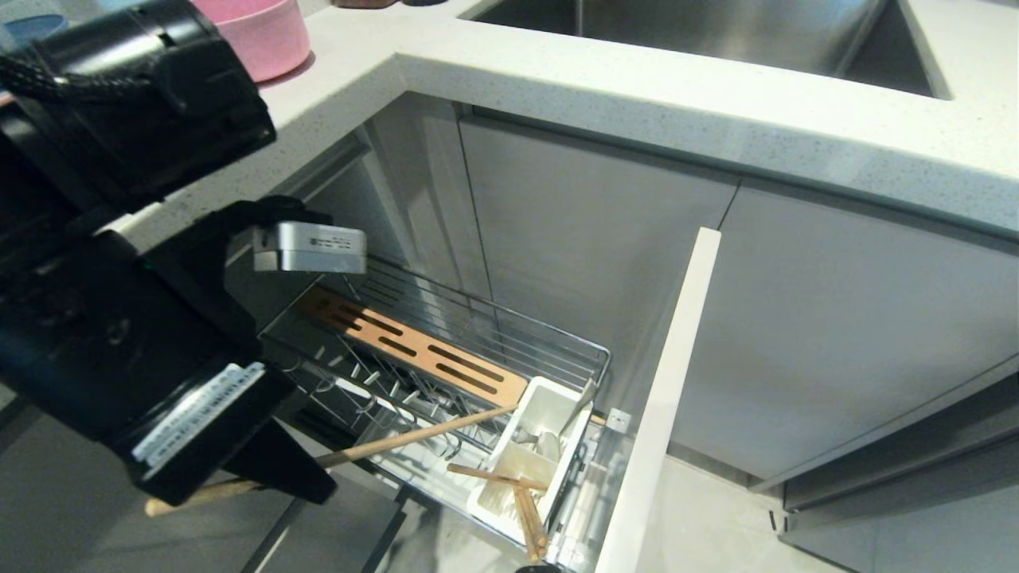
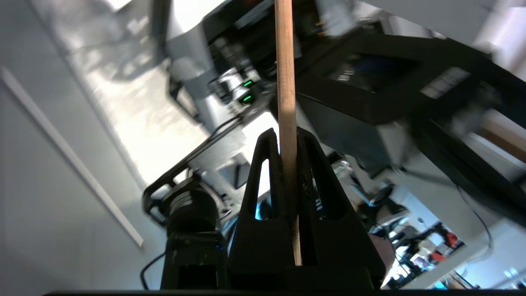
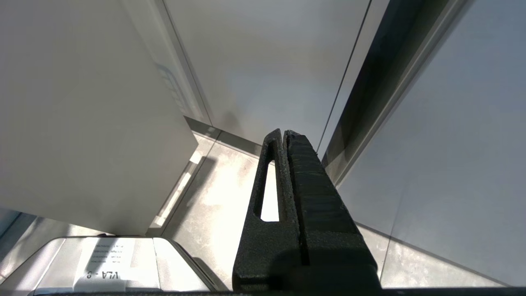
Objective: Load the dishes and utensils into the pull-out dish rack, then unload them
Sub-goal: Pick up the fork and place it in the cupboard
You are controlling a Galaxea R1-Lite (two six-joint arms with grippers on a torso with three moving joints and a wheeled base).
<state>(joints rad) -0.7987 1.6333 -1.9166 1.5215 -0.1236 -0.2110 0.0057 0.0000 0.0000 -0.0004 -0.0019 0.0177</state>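
Head view: left gripper [image 1: 275, 473] at 8 o'clock clenches a chopstick [image 1: 414, 436] pointing toward the caddy [image 1: 557, 410] at 5, likely for slotting in; right gripper [image 3: 284, 137], clenched empty, idles.

The left arm [image 1: 119, 318] is hiding the left end of the rack [image 1: 446, 374] and part of 1 chopstick [image 1: 414, 436]. The pink bowl [image 1: 263, 36] is being cut off by the head view's top edge. Behind the chopstick, the left wrist view's background is blurring.
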